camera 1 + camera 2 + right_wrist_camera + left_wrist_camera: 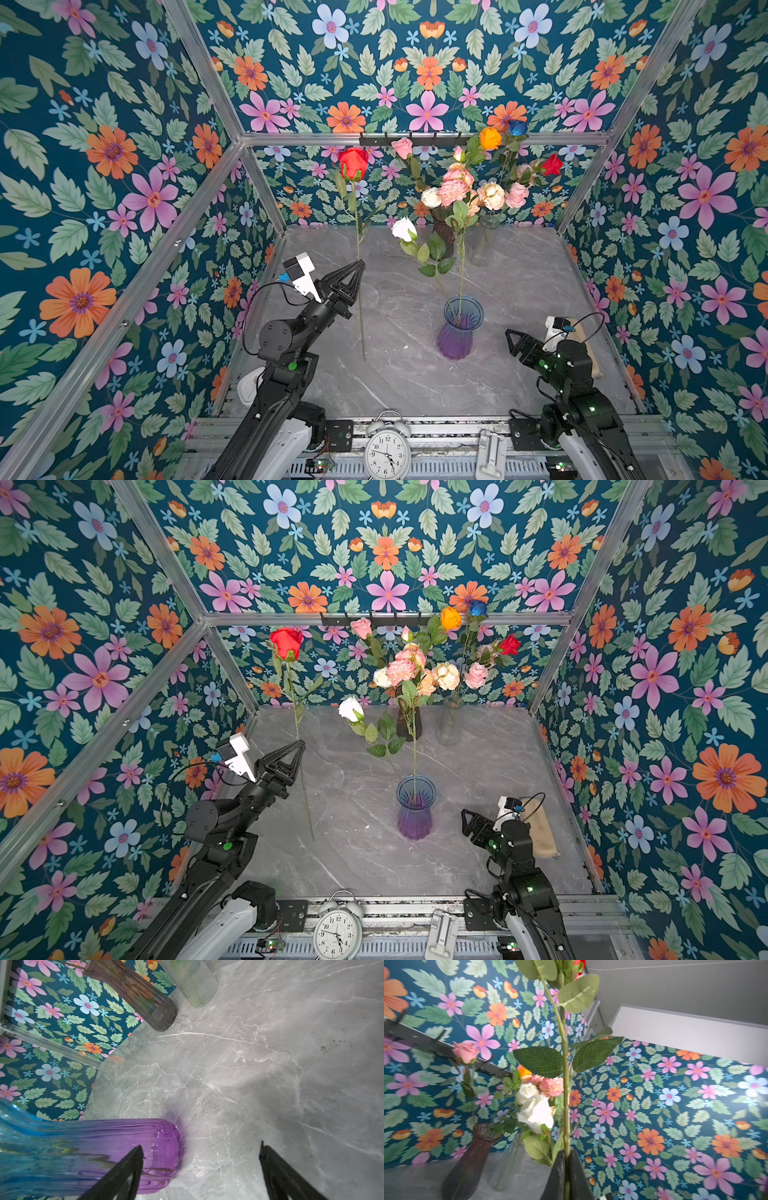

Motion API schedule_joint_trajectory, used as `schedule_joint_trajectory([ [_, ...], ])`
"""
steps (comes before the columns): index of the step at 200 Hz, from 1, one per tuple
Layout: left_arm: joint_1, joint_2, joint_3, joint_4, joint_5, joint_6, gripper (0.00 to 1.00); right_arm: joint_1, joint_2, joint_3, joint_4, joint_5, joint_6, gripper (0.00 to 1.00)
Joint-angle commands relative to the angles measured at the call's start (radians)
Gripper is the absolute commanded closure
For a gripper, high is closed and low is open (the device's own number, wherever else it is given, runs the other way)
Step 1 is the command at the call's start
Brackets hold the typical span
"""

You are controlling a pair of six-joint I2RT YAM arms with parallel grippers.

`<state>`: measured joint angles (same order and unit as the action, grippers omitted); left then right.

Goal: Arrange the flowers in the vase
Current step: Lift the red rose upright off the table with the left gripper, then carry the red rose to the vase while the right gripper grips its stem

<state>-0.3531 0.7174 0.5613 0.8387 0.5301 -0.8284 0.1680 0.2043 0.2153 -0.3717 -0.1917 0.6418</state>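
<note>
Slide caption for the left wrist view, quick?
Left gripper clamps the red rose by its stem; white rose behind.

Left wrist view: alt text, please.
The left gripper is shut on the leafy green stem of a red rose, seen close up. Behind: a white rose, pink blooms and a dark vase against floral wallpaper.

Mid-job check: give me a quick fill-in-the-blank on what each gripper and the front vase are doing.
The left gripper is shut on the stem of a tall rose whose head is ___.
The right gripper holds nothing; its fingers stand ___.
The leaning rose in the blue-and-purple vase is ___.
Missing words: red; open; white.
</note>
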Motion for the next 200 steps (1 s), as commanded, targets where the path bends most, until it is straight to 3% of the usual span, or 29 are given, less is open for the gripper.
schedule_joint_trajectory([
  [1, -0.005, 0.040, 0.000, 0.245, 0.114, -0.137, 0.93, 0.001, -0.035, 0.000, 0.067, -0.181, -0.078, 0.13],
  [42, -0.031, 0.019, 0.007, 0.242, 0.130, -0.115, 1.00, 0.002, -0.128, 0.112, 0.047, -0.299, -0.083, 0.17],
  [73, -0.101, 0.039, 0.032, 0.258, 0.145, -0.052, 1.00, 0.001, -0.074, 0.186, 0.158, -0.429, -0.041, 0.18],
  [102, -0.292, 0.134, 0.058, 0.246, 0.085, 0.063, 1.00, 0.009, 0.074, 0.262, 0.374, -0.632, 0.059, 0.17],
  [115, -0.395, 0.182, 0.081, 0.203, 0.031, 0.151, 1.00, 0.048, 0.136, 0.303, 0.441, -0.670, 0.094, 0.18],
  [146, -0.560, 0.311, 0.150, 0.189, -0.026, 0.283, 1.00, 0.284, 0.221, 0.397, 0.410, -0.543, -0.005, 0.22],
  [200, -0.651, 0.559, 0.213, 0.493, -0.026, 0.169, 1.00, 0.753, 0.374, 0.463, 0.421, -0.242, -0.216, 0.36],
])
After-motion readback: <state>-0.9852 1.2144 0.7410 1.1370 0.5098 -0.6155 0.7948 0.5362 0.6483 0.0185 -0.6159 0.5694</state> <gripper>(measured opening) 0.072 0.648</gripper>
